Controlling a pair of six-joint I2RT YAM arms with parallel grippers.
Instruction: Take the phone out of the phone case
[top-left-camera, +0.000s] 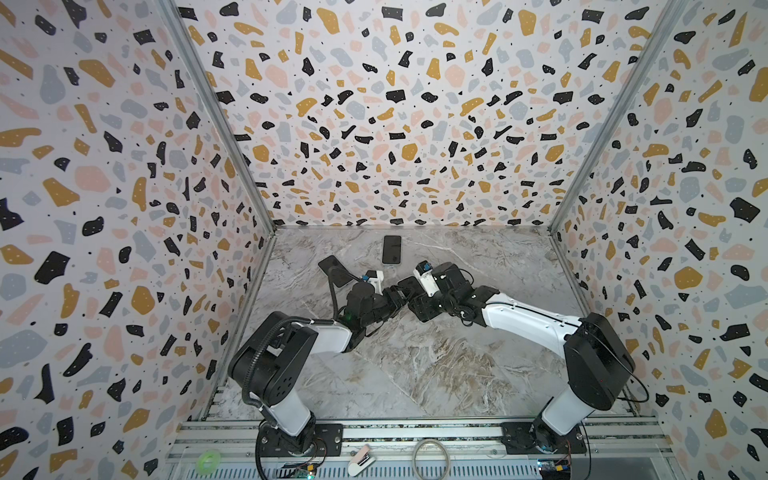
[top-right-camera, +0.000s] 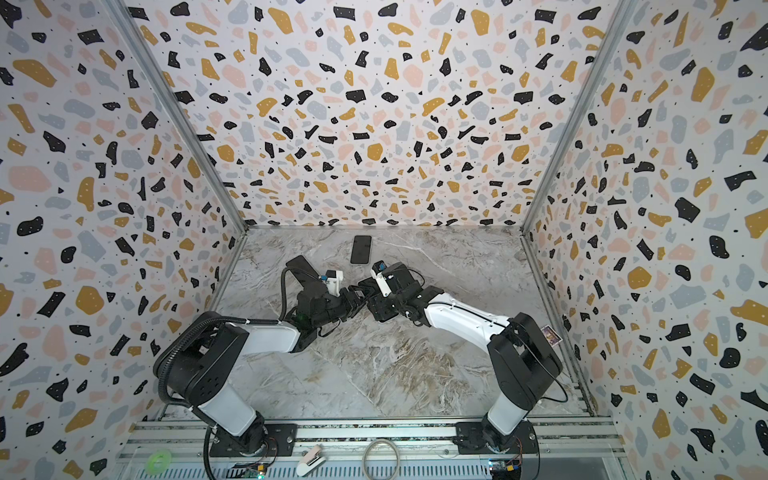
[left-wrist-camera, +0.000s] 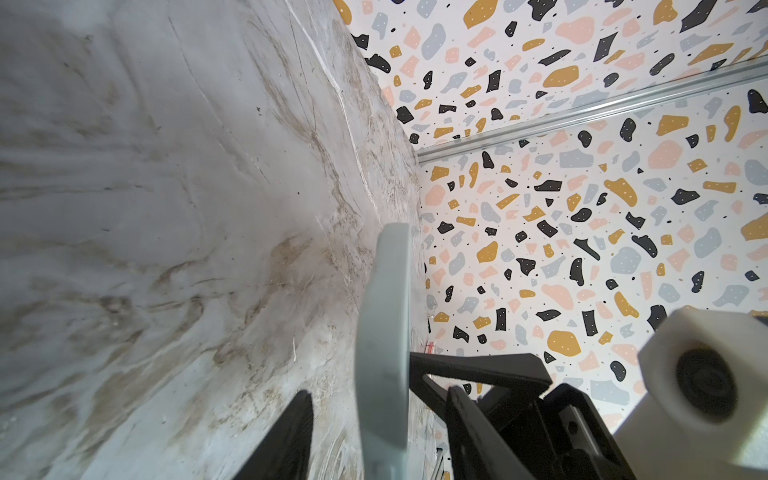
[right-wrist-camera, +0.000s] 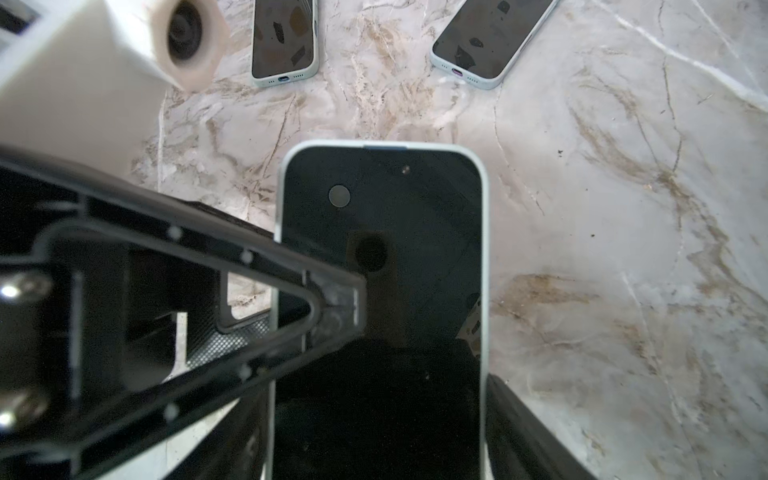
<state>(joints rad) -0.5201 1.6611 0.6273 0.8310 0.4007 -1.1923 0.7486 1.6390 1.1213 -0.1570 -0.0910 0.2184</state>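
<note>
Phone (right-wrist-camera: 380, 270), cased, hangs over tabletop (right-wrist-camera: 582, 208) in my right pincer (top-left-camera: 409, 291), gripped across its width, long axis pointing away. Left pincer (left-wrist-camera: 365, 378) straddles case (left-wrist-camera: 384, 311) edge side-on, gap one side, not clamped.

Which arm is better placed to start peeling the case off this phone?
Left. The right gripper clamps the cased phone by one end as an anchor; the left gripper has its jaws astride the side edge, likely ready to peel.
</note>
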